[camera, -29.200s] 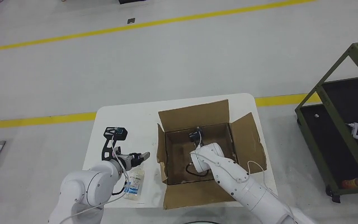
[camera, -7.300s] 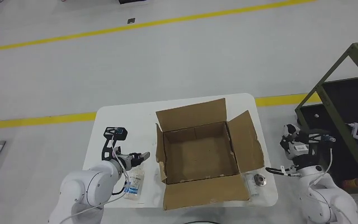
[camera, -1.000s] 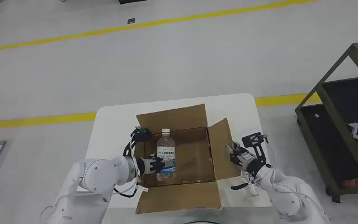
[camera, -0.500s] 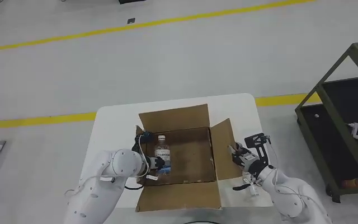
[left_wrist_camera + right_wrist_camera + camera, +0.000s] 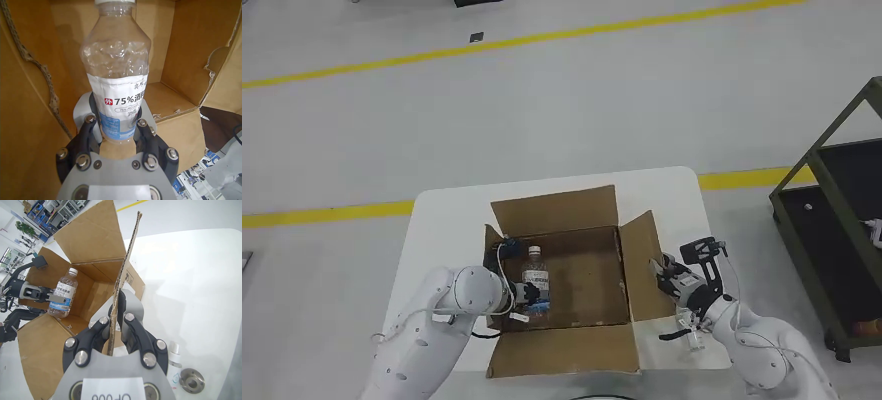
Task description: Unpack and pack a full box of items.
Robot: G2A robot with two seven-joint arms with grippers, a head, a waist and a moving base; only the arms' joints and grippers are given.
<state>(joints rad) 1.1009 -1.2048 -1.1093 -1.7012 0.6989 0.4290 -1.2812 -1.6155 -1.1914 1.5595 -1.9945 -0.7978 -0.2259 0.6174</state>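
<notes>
Both grippers clenched: left gripper (image 5: 117, 123) holds the bottle (image 5: 117, 62) between its fingers, now sunk deeper inside the box (image 5: 28, 85) than earlier (packing underway, release likely next); right gripper (image 5: 115, 313) pinches the side flap (image 5: 130, 247).
</notes>
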